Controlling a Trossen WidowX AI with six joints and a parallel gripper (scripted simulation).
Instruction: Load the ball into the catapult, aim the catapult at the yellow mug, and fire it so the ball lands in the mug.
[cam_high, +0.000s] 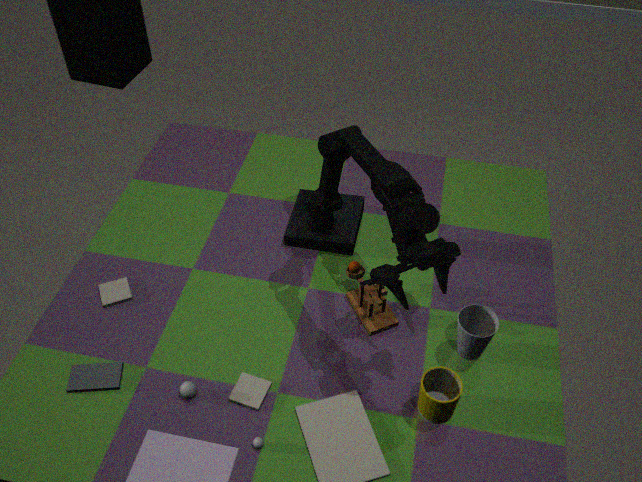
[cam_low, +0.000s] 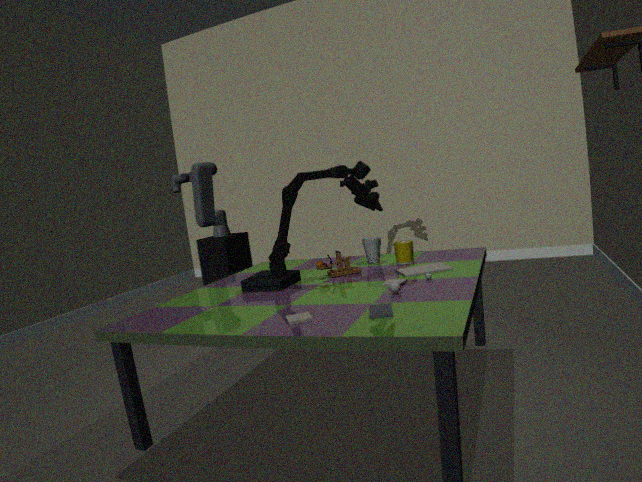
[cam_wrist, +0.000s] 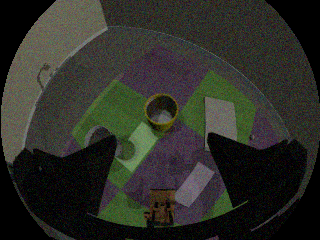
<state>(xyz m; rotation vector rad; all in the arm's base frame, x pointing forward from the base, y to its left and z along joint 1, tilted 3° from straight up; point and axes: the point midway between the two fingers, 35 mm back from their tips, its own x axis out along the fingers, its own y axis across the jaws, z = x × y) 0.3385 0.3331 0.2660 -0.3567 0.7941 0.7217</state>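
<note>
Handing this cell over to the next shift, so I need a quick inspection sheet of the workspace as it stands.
Surface: checkered green and purple table on dark legs.
Job's things: wooden catapult in front of the arm's base; orange ball in its cup at the base-side end; yellow mug upright, apart from the catapult.
Clutter: grey cup beside the mug; two white balls, flat white and grey tiles.
Grippers: gripper open, holding nothing, raised above the catapult.
Cables: nothing seen.
Surroundings: a second grey arm on a black box; beige wall; wooden shelf high up.
</note>
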